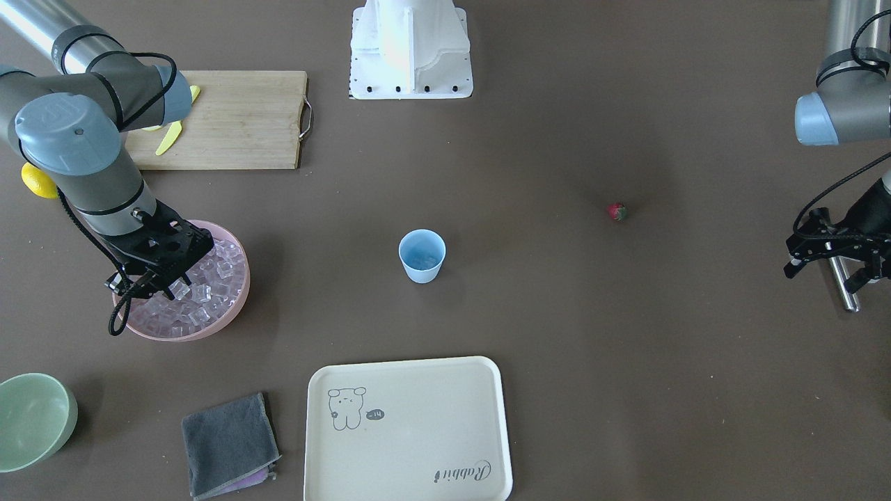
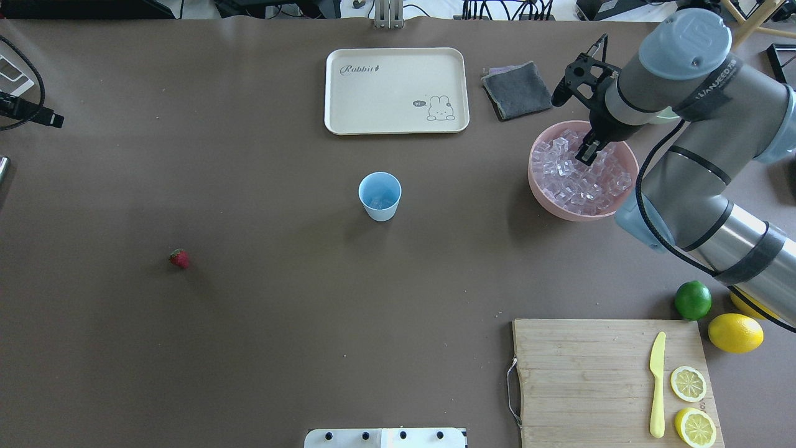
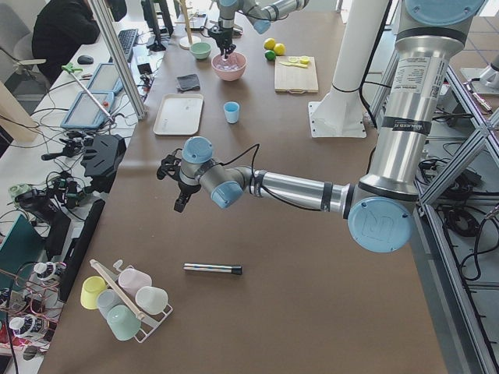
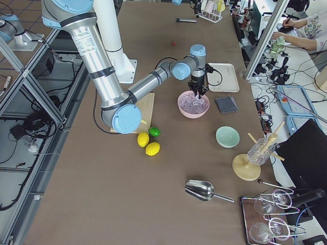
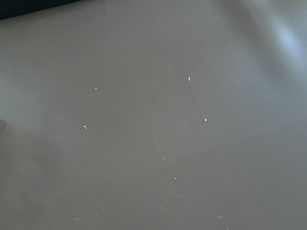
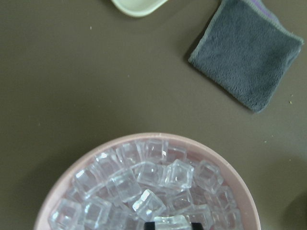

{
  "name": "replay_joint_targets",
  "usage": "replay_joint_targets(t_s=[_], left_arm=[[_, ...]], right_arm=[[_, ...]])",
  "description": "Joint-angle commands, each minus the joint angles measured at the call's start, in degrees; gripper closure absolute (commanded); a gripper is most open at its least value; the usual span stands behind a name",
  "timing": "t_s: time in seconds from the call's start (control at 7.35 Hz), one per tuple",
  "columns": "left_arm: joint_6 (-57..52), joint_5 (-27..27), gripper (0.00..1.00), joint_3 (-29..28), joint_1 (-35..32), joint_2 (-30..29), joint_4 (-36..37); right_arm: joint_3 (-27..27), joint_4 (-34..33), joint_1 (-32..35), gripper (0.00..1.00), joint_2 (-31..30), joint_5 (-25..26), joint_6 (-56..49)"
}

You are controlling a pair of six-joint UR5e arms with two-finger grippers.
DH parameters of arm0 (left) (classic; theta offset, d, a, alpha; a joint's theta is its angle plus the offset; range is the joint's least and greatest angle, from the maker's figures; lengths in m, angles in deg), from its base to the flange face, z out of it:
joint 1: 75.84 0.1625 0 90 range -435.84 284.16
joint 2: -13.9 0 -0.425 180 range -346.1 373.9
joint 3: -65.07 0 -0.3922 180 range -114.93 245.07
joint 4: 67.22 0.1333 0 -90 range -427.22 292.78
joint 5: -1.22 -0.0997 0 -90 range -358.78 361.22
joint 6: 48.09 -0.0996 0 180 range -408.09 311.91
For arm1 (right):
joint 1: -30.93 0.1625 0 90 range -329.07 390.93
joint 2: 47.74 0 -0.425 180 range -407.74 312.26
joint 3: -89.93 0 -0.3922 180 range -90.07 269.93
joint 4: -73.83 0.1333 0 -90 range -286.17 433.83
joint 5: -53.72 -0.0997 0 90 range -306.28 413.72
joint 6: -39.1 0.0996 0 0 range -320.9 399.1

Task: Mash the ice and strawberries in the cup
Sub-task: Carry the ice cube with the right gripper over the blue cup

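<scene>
Right wrist-mounted view showed the right gripper (image 2: 587, 151) apparently clamped on one small clear ice cube (image 6: 170, 220) in the wide pink bowl (image 2: 540, 193). Ice-fetching was in hand; next, lift it and carry it over the pale blue plastic cup (image 2: 379, 196), central on the worktop (image 2: 249, 348). The left gripper (image 1: 825, 273) hung open, empty; the tiny red strawberry (image 2: 179, 258) lay well apart.

Right hand (image 2: 587, 153) pinches ice (image 6: 170, 221); left hand (image 1: 823, 277) hovers, fingers spread.
</scene>
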State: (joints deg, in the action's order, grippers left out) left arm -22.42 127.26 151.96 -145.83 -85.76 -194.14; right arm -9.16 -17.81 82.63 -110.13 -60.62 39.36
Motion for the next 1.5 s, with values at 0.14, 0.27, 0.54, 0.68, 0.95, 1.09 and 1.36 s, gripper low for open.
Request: replay_joint_targets(t_s=[0.14,0.27,0.54,0.68,0.95,1.09,1.36], left_arm=[[0.00,0.00,0.02,-0.13,0.03,-0.01,0.00],[0.00,0.00,0.02,-0.13,0.03,-0.09,0.00],[0.96,0.00,0.02,-0.13,0.56,-0.97,0.09],[2.71,-0.09,0.02,-0.05,1.69,-1.41,0.09],[2.73,0.00,0.02,0.04,1.88,-1.59,0.09],[2.90,0.00,0.02,0.22,1.88,-1.59,0.17],[2.99,0.00,0.02,0.48,1.88,-1.50,0.18]], right_arm=[[6.23,-4.34,-5.70,1.00,16.53,0.26,31.29],[11.41,-4.16,-8.26,1.00,22.60,1.39,39.38],[15.24,-4.07,-11.52,1.00,28.62,2.80,47.07],[15.24,-4.07,-13.10,1.00,29.51,3.68,48.85],[17.68,-2.07,-15.66,1.00,29.26,8.16,49.66],[18.57,-0.22,-16.45,1.00,28.64,8.26,50.10],[17.97,0.15,-17.50,1.00,27.77,8.26,50.19]])
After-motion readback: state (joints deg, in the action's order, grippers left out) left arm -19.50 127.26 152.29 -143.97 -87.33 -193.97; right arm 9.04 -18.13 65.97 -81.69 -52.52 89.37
